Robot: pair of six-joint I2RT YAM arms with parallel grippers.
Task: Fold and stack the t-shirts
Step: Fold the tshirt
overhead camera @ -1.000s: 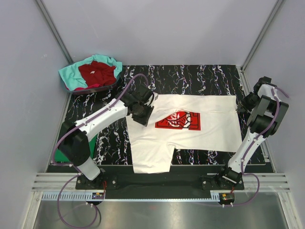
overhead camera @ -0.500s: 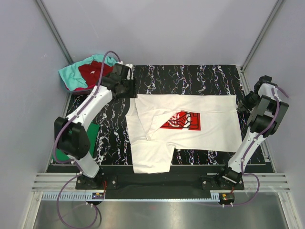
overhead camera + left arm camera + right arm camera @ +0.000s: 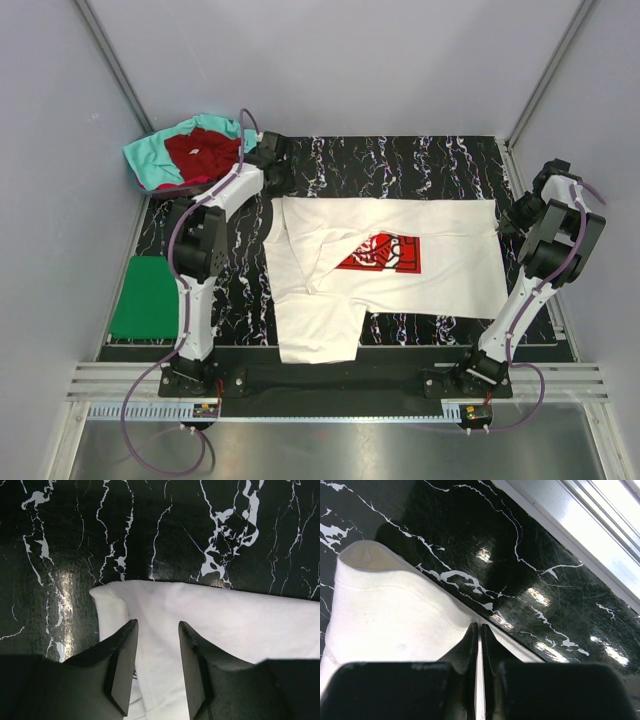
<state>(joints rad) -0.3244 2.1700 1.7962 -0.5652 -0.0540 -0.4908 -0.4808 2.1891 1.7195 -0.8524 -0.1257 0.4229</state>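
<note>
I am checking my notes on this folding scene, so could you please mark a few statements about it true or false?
1. The white t-shirt lies spread with its red print facing up. True.
2. The left gripper is shut on the white t-shirt. False: it is open, above a corner of the shirt, holding nothing.
3. The right gripper is shut on the edge of the white t-shirt. True.
4. The green t-shirt lies on top of the white one. False: it lies apart from it, to its left.
5. The dark red t-shirt rests on the teal t-shirt at the far left corner. True.
</note>
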